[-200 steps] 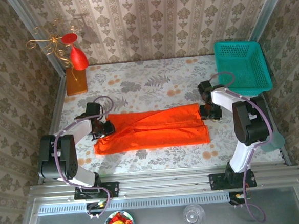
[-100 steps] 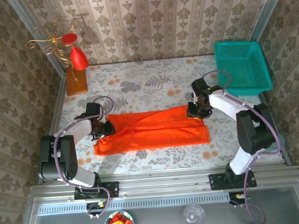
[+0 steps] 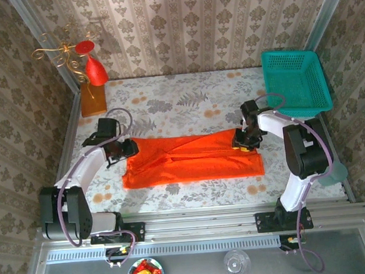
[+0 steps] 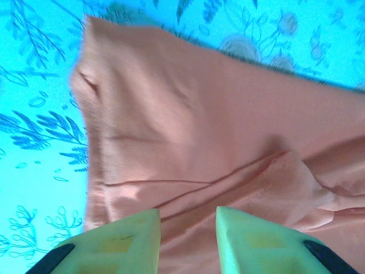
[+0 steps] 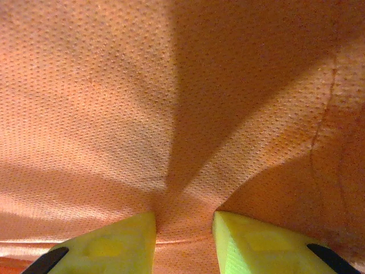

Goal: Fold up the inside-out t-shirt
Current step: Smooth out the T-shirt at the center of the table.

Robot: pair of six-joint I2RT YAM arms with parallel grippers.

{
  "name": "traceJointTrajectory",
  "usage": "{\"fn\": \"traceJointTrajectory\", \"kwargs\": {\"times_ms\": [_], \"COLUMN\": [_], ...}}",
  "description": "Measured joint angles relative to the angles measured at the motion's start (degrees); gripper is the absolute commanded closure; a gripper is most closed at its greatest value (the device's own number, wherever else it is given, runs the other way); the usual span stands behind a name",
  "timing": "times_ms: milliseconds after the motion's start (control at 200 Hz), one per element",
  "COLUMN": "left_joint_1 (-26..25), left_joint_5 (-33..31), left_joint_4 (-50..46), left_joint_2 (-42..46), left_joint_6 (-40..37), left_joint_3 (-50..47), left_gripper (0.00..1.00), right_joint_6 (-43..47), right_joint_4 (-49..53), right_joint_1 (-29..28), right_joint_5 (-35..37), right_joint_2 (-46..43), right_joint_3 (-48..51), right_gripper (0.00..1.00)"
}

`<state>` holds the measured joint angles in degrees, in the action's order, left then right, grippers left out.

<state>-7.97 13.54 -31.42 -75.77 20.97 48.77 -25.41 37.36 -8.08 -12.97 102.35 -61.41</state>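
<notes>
The shirt (image 3: 193,158) lies as a long folded band across the near middle of the flowered table (image 3: 167,100), running left to right between my two arms.

My right gripper (image 3: 242,139) sits on its far right corner. On the right wrist camera the cloth (image 5: 171,85) bunches into creases that run down between the fingers (image 5: 122,237), and that gripper (image 5: 184,217) is part open on the shirt.

My left gripper (image 3: 128,148) is at the shirt's left end. Its fingers (image 4: 131,234) stand slightly apart over the cloth (image 4: 199,114) (I cannot tell whether any fabric is caught between them).

A teal basket (image 3: 294,82) sits just beyond the right arm. A red ornament (image 3: 95,71) on a wooden block (image 3: 93,100) stands in the far left corner, well apart from the shirt.
</notes>
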Motion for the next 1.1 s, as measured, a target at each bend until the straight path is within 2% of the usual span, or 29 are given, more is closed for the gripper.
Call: {"fn": "traceJointTrajectory", "kwargs": {"times_ms": [205, 400, 710, 1100], "left_joint_1": [0.98, 0.94, 1.38, 3.58], "left_joint_5": [0.96, 3.21, 8.11, 14.64], "left_joint_4": [-1.66, -1.18, 3.67, 10.05], "left_joint_2": [-4.35, -10.88, -22.43, -28.92], "left_joint_6": [-0.04, -0.04, -0.15, 2.36], "left_joint_3": [3.26, 6.05, 13.84, 15.26], "left_gripper": [0.68, 0.67, 0.67, 0.68], "right_joint_6": [1.49, 1.62, -1.16, -5.35], "right_joint_4": [3.21, 6.1, 5.73, 2.89], "right_joint_1": [3.17, 1.46, -9.49, -20.46], "right_joint_5": [5.2, 5.35, -1.31, -5.79], "right_joint_2": [-1.92, -7.34, -9.53, -1.07], "right_joint_3": [0.48, 0.11, -4.35, -10.25], "right_gripper": [0.65, 0.65, 0.64, 0.64]}}
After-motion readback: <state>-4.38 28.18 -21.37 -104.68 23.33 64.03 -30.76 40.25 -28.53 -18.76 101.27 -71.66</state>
